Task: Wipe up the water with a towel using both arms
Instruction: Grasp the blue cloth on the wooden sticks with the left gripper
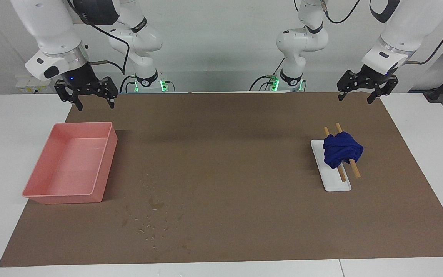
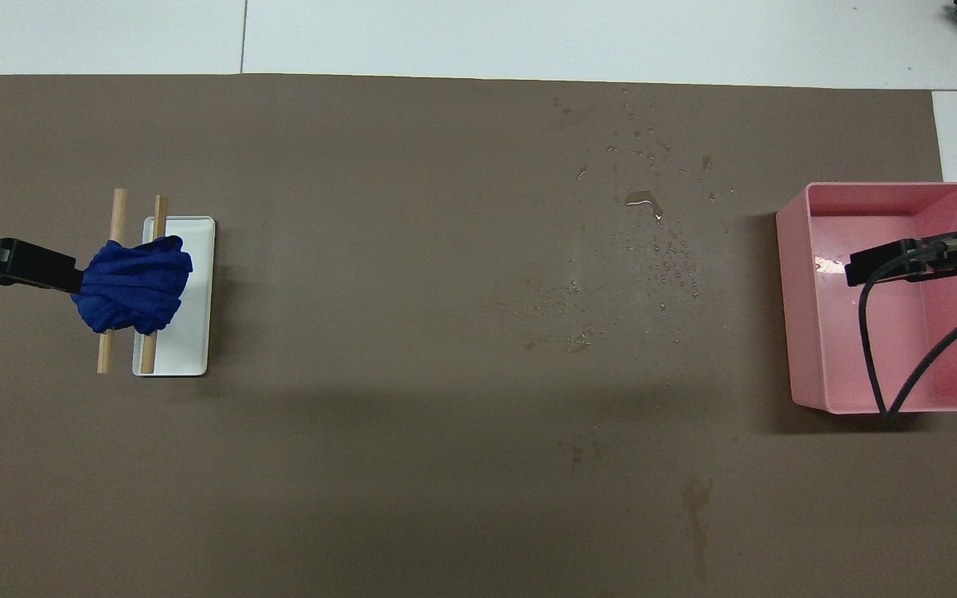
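Your dark navy-blue cloth towel [image 1: 342, 149] sits at the right of the facing view, bunched into a wrinkly bundle draped over two thin wooden rods [image 1: 347, 165], one lying lengthwise on a small white rectangular tray [image 1: 336, 184], the other beside it. Judge it soft, light and limp: it should give under the jaws and sag once lifted, and it may drag a rod along. Pinch it at the raised crown of the bundle, clear of the rods.

The water [image 1: 150, 215], clear droplets and darker wet spots, is scattered on the brown mat [image 1: 229, 154] at lower centre-left of that view, beside the pink plastic rectangular bin [image 1: 71, 165].

The left gripper [image 1: 364, 89] hangs at upper right over the mat's edge, jaws apart and holding nothing. The right gripper [image 1: 87, 93] hangs at upper left above the mat's corner, jaws likewise apart, waiting.
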Controlling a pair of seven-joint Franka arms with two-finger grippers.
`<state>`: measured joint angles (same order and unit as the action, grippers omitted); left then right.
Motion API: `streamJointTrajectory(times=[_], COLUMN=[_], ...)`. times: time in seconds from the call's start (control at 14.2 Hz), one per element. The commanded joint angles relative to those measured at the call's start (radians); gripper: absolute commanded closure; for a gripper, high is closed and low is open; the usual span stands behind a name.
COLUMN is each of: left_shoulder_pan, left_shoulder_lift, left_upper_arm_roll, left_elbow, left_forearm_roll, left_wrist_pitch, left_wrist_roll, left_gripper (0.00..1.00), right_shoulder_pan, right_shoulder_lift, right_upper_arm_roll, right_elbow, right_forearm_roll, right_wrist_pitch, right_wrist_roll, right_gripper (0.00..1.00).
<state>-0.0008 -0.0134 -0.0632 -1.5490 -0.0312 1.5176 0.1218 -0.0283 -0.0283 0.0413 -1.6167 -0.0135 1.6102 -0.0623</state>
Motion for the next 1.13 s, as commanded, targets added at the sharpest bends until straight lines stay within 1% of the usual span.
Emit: streamJointTrajectory(times=[0.0,0.35,0.42,0.49,0.57,0.64,0.71,0.78,0.92,0.99,1.06], left_shoulder_pan=[0.015,0.015,0.018,0.018,0.019,0.019,0.028,0.039,0.042,0.041,0.041], left_shoulder_lift=[-0.023,-0.023,-0.037,-0.065,-0.082,-0.086,-0.070,-0.022,0.054,0.071,0.069], left_upper_arm_roll=[-0.010,-0.009,-0.006,-0.003,-0.001,0.000,-0.001,-0.001,-0.001,-0.001,-0.001], left_elbow=[-0.031,-0.036,-0.069,-0.127,-0.196,-0.262,-0.281,-0.284,-0.287,-0.317,-0.368], left_forearm_roll=[0.013,0.013,0.013,0.014,0.017,0.049,0.091,0.105,0.135,0.161,0.166], left_wrist_pitch=[0.019,0.019,0.036,0.092,0.205,0.311,0.367,0.410,0.484,0.516,0.544], left_wrist_roll=[-0.004,-0.004,-0.007,-0.007,-0.004,-0.005,-0.007,-0.014,-0.117,-0.179,-0.239], left_gripper=[0.00,0.00,0.00,0.00,0.00,0.00,0.00,0.00,0.00,0.00,0.00], right_shoulder_pan=[-0.010,-0.010,-0.010,-0.010,-0.010,-0.010,-0.010,-0.010,-0.010,-0.009,-0.009], right_shoulder_lift=[-0.012,-0.012,-0.012,-0.012,-0.012,-0.012,-0.013,-0.013,-0.012,-0.013,-0.013], right_upper_arm_roll=[0.003,0.003,0.003,0.003,0.003,0.003,0.003,0.003,0.003,0.003,0.005], right_elbow=[-0.005,-0.006,-0.006,-0.006,-0.006,-0.006,-0.008,-0.008,-0.006,-0.006,-0.005], right_forearm_roll=[0.017,0.017,0.017,0.017,0.017,0.018,0.018,0.018,0.017,0.017,0.017], right_wrist_pitch=[0.002,-0.006,-0.003,-0.004,-0.009,-0.012,-0.012,-0.012,-0.012,-0.012,-0.012], right_wrist_roll=[-0.014,-0.014,-0.016,-0.016,-0.016,-0.016,-0.016,-0.016,-0.016,-0.016,-0.016], right_gripper=[0.00,0.00,0.00,0.00,0.00,0.00,0.00,0.00,0.00,0.00,0.00])
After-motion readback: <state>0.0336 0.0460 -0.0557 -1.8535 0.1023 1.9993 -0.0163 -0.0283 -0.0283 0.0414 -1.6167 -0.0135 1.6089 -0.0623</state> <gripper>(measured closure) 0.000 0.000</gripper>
